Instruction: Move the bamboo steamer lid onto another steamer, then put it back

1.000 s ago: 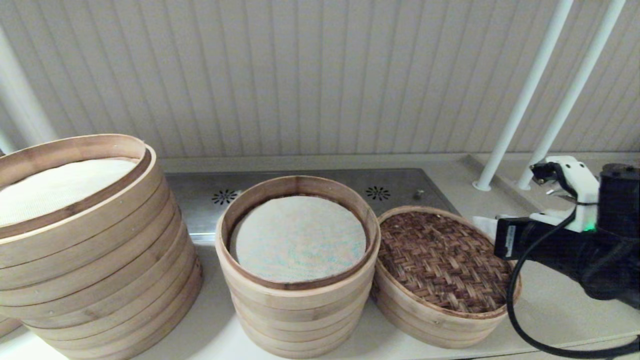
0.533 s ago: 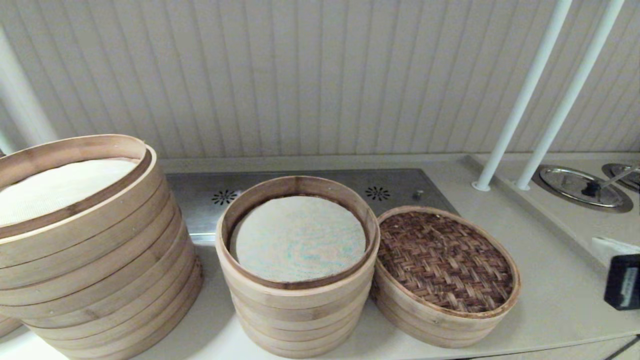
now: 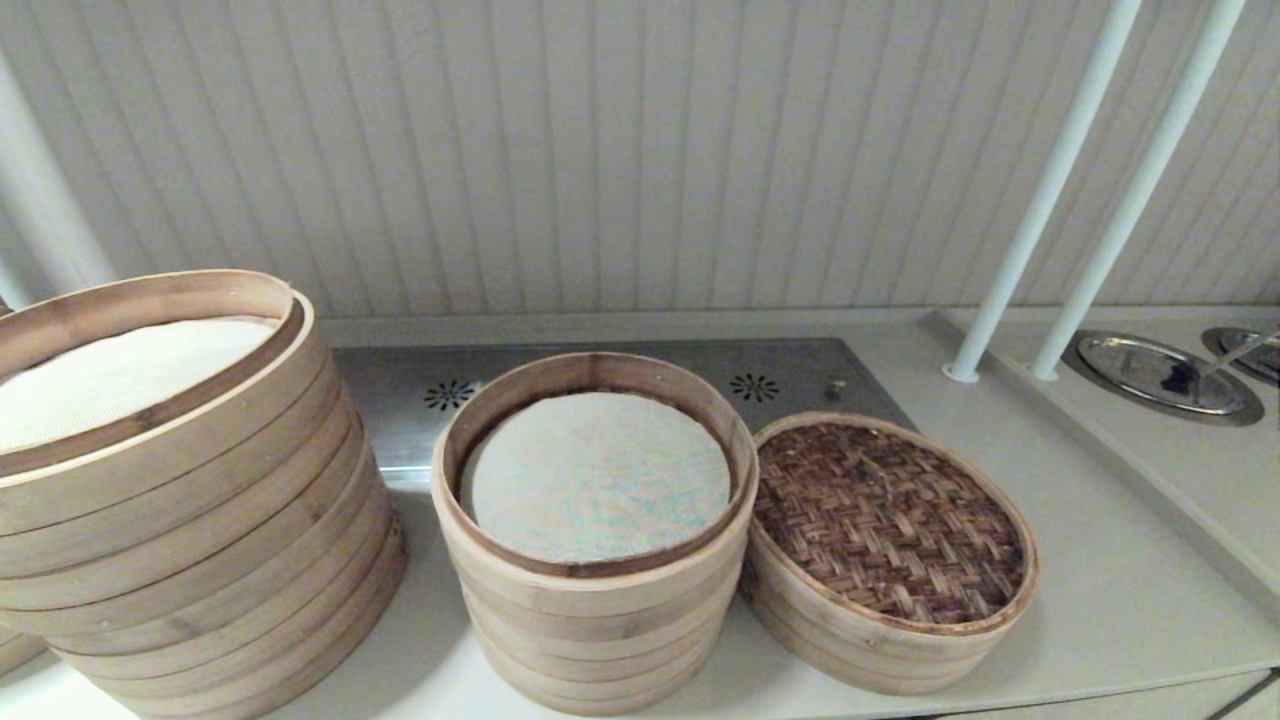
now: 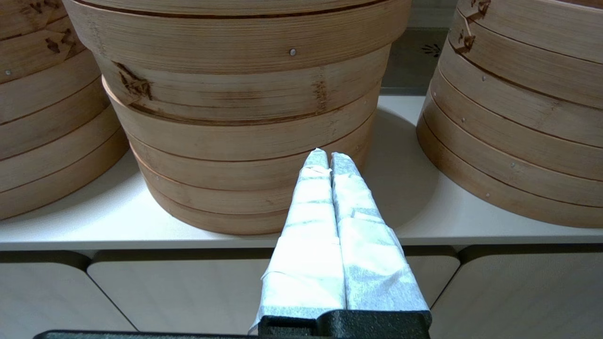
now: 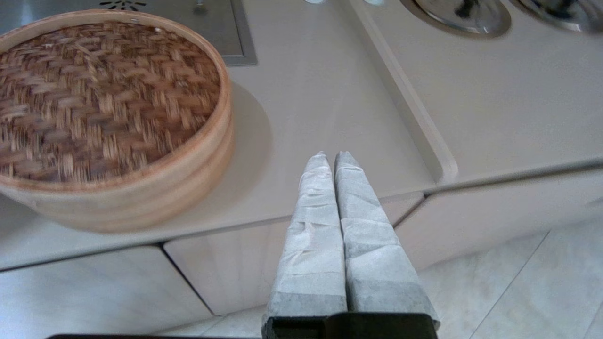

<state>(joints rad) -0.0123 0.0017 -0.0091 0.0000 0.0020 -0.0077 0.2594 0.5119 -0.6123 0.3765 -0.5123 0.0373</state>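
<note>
My left pincer (image 4: pixel 328 157) hangs low off the near edge of the desk (image 4: pixel 75 221), its wrapped fingers (image 4: pixel 308 207) pressed together on nothing and aimed at the lower tiers of the wide stack (image 4: pixel 245 117). My right pincer (image 5: pixel 330 160) sits out past the desk's near right edge, fingers (image 5: pixel 315 226) likewise pressed flat against each other and empty, with the pale cupboard fronts (image 5: pixel 94 292) and floor (image 5: pixel 541 282) below it. Neither arm shows in the head view. The bamboo steamer lid (image 3: pixel 888 520), dark herringbone weave inside a pale band, lies on the low steamer basket (image 3: pixel 860 655) at the right of the row, well apart from both pincers; in the right wrist view the lid (image 5: pixel 101 94) is on the far left of my fingers. Touching it on its left stands the medium stack of pale tiers (image 3: pixel 592 640), uncovered, with its off-white, teal-flecked liner (image 3: pixel 598 475) showing inside the rim. Further left is the wide stack (image 3: pixel 190 560) with a plain white cloth (image 3: pixel 110 375) on top. Behind the row runs a steel panel with vent holes (image 3: pixel 755 385), and at far right two white poles (image 3: pixel 1040 200) rise beside round steel lids (image 3: pixel 1160 372) set into the desk (image 3: pixel 1100 600).
</note>
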